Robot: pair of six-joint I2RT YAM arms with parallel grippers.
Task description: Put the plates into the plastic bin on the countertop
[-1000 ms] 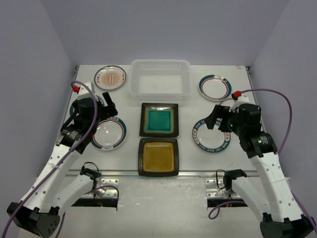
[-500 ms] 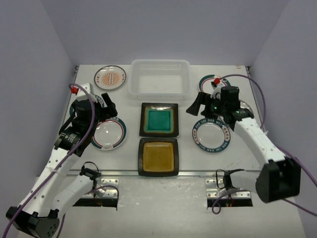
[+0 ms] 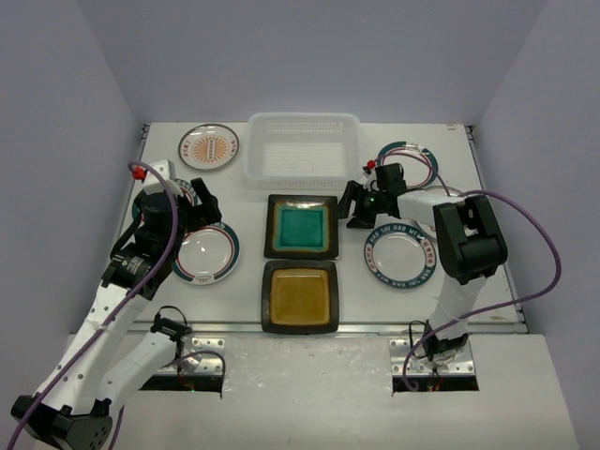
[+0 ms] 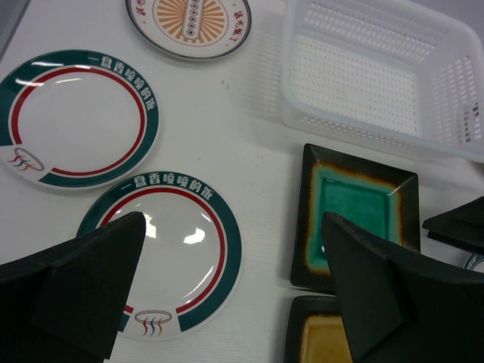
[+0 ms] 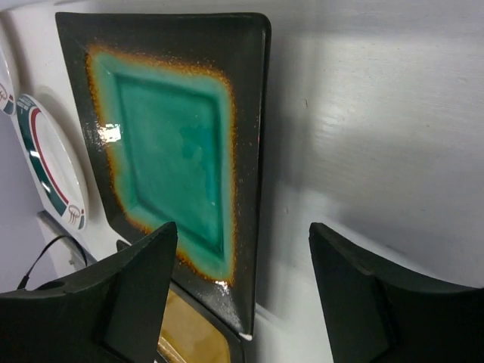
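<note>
The teal-centred square plate [image 3: 300, 226] [image 5: 170, 151] lies mid-countertop [image 3: 248, 211], with the amber square plate [image 3: 300, 296] [image 4: 325, 342] just in front of it. The plastic bin [image 3: 302, 148] [image 4: 378, 76] stands empty behind them. My right gripper [image 3: 353, 207] [image 5: 242, 231] is open and low, its jaws either side of the teal plate's right rim, touching nothing. My left gripper [image 3: 203, 202] [image 4: 233, 227] hangs open above the gap between a round teal-and-red plate [image 3: 204, 253] [image 4: 162, 257] and the teal plate [image 4: 355, 204].
Other round plates lie around: an orange-patterned one [image 3: 208, 146] at the back left, a teal-ringed one [image 4: 76, 117] partly under my left arm, three on the right [image 3: 408, 166] [image 3: 401, 256]. A metal rail [image 3: 375, 328] runs along the near edge.
My right arm has swung left from beside the right-hand round plate to the teal plate's right rim, and its jaws have narrowed a little. The left arm has barely moved.
</note>
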